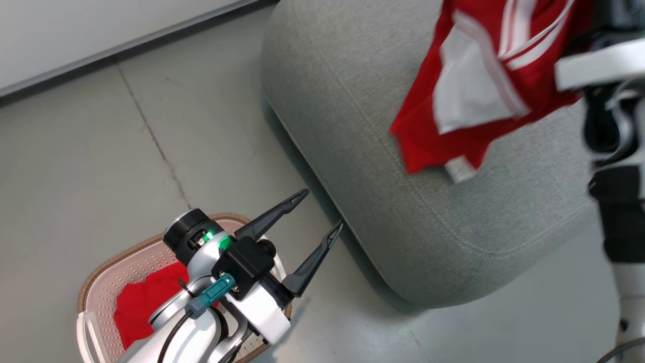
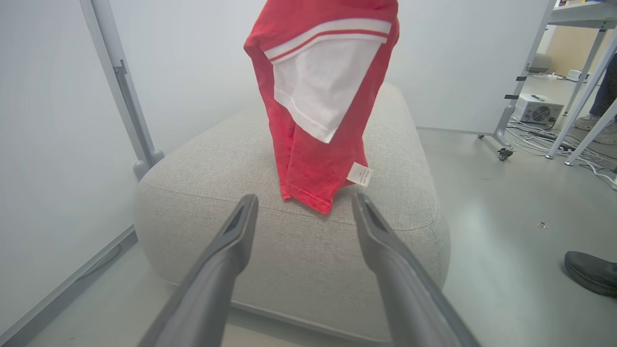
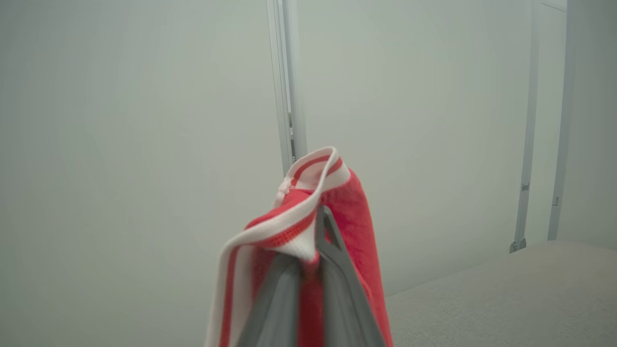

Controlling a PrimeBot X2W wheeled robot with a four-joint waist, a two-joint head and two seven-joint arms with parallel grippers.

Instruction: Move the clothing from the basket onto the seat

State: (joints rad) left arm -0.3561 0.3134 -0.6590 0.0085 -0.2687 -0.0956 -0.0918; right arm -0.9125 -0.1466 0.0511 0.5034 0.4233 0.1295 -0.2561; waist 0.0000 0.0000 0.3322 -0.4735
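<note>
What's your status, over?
Right claw shut on red garment, hanging over seat. Left claw open by basket, second garment inside. Person's shoe on floor near seat.

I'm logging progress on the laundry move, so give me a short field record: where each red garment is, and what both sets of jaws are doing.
held item: red sports garment with white panel, hanging over the grey seat; contact with the cushion unclear
right jaws: shut on the garment's striped trim
left jaws: spread wide, empty, near the basket
basket contents: second red garment
task: unfinished
</note>
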